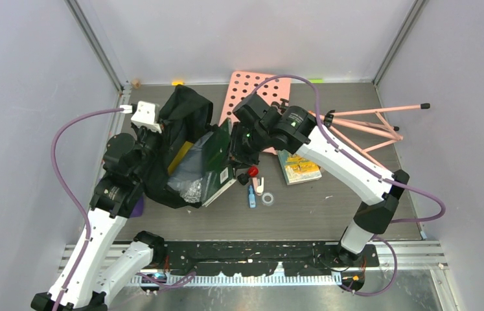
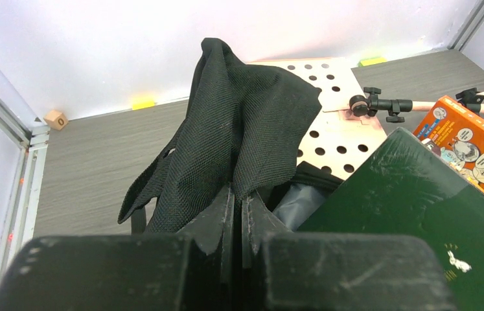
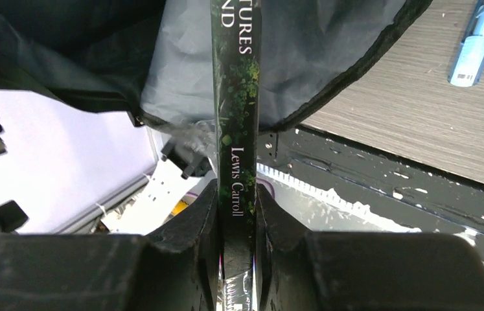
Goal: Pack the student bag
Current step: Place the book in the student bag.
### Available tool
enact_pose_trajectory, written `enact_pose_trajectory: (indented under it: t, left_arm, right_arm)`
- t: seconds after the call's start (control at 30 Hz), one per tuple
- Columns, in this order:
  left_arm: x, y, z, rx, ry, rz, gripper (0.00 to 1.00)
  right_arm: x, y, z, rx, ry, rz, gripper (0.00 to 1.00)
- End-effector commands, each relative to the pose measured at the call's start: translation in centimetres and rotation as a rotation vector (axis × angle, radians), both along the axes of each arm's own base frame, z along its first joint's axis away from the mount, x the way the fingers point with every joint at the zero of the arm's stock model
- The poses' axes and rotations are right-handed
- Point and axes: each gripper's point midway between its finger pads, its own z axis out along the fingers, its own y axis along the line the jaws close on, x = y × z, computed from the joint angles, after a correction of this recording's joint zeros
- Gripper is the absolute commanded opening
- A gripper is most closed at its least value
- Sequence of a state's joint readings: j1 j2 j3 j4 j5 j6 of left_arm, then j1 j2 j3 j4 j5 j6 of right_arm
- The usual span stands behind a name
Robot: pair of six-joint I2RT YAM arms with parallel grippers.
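Observation:
The student bag (image 1: 184, 113), black with grey lining (image 1: 190, 170), lies open at the left of the table. My left gripper (image 1: 160, 139) is shut on a fold of its black fabric (image 2: 245, 116), holding the rim up; the jaws (image 2: 241, 197) pinch the cloth. My right gripper (image 1: 238, 155) is shut on a dark green book (image 1: 216, 159), spine between the fingers (image 3: 236, 191). The book's far end sits inside the bag's mouth against the grey lining (image 3: 310, 58). In the left wrist view the green book (image 2: 414, 214) leans at the opening.
A pink pegboard (image 1: 252, 91) and a pink tripod (image 1: 368, 126) lie at the back. An orange book (image 1: 300, 168), a blue marker (image 1: 251, 196), a tape roll (image 1: 267, 198) and a red-capped item (image 1: 253, 171) lie mid-table. A wooden cube (image 1: 136, 83) sits by the back wall.

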State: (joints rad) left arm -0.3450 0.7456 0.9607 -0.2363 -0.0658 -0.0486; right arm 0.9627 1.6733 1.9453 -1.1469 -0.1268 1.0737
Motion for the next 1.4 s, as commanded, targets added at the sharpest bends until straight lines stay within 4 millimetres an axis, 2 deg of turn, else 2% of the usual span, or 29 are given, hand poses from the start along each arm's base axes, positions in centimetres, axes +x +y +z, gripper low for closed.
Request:
enact_pose_trajectory:
  t: [0.0,0.17,0.2,0.3,0.37,0.53,0.63,0.8,0.83,0.87,0.9,0.93,0.97,1.0,1.03,1.07,1.1,1.2,1.37]
  left_arm:
    - [-0.2,0.0,0.9,-0.017,-0.034,-0.002,0.00]
    - [-0.1,0.0,0.8,-0.013,-0.031,0.000,0.00]
    - [-0.1,0.0,0.8,-0.012,-0.032,0.000,0.00]
    - [-0.1,0.1,0.9,-0.012,-0.033,0.002,0.00]
    - [-0.2,0.1,0.9,-0.011,-0.033,0.002,0.00]
    - [-0.2,0.1,1.0,-0.012,-0.037,0.002,0.00]
    - [-0.3,0.1,1.1,-0.011,-0.041,0.002,0.00]
    - [-0.3,0.4,1.1,-0.001,-0.043,0.012,0.00]
    - [-0.3,0.4,1.1,0.001,-0.044,0.015,0.00]
    - [-0.3,0.4,1.1,0.002,-0.045,0.016,0.00]
    - [-0.3,0.4,1.1,0.003,-0.046,0.016,0.00]
    - [-0.4,0.4,1.1,0.004,-0.046,0.017,0.00]
    - [-0.4,0.4,1.2,0.004,-0.047,0.017,0.00]
    - [-0.4,0.4,1.2,0.003,-0.048,0.016,0.00]
    - [-0.4,0.4,1.1,0.004,-0.046,0.016,0.00]
    - [-0.5,0.4,1.2,0.005,-0.048,0.015,0.00]
    - [-0.4,0.4,1.2,0.006,-0.047,0.015,0.00]
    - [-0.5,0.3,1.2,0.007,-0.048,0.012,0.00]
    - [-0.4,0.1,1.1,0.010,-0.045,0.007,0.00]
  right_arm:
    - [2.8,0.4,6.3,0.230,-0.115,-0.112,0.00]
    - [5.1,3.4,7.6,0.335,-0.122,-0.113,0.00]
    - [5.4,3.7,8.6,0.361,-0.137,-0.114,0.00]
    - [6.7,4.6,9.9,0.398,-0.167,-0.136,0.00]
    - [7.7,5.1,10.0,0.408,-0.173,-0.158,0.00]
    - [9.5,6.5,6.9,0.397,-0.086,-0.248,0.00]
    - [10.7,6.5,4.9,0.377,-0.048,-0.346,0.00]
    - [12.5,5.4,3.3,0.307,-0.068,-0.489,0.00]
    - [12.5,5.1,2.6,0.270,-0.053,-0.507,0.00]
    - [12.7,5.1,3.3,0.270,-0.061,-0.521,0.00]
    - [12.6,4.9,1.3,0.203,-0.028,-0.532,0.00]
    - [12.6,4.9,1.9,0.200,-0.031,-0.534,0.00]
    - [12.4,4.7,-0.1,0.128,-0.005,-0.537,0.00]
    - [12.4,4.8,0.3,0.121,-0.017,-0.532,0.00]
    - [12.3,4.8,-1.1,0.071,-0.006,-0.528,0.00]
    - [12.1,5.0,-1.1,0.061,-0.015,-0.519,0.00]
    - [12.1,5.0,-2.0,0.030,-0.008,-0.518,0.00]
    - [12.0,5.2,-2.8,-0.006,-0.036,-0.513,0.00]
    - [11.3,6.8,-3.5,-0.011,-0.046,-0.458,0.00]
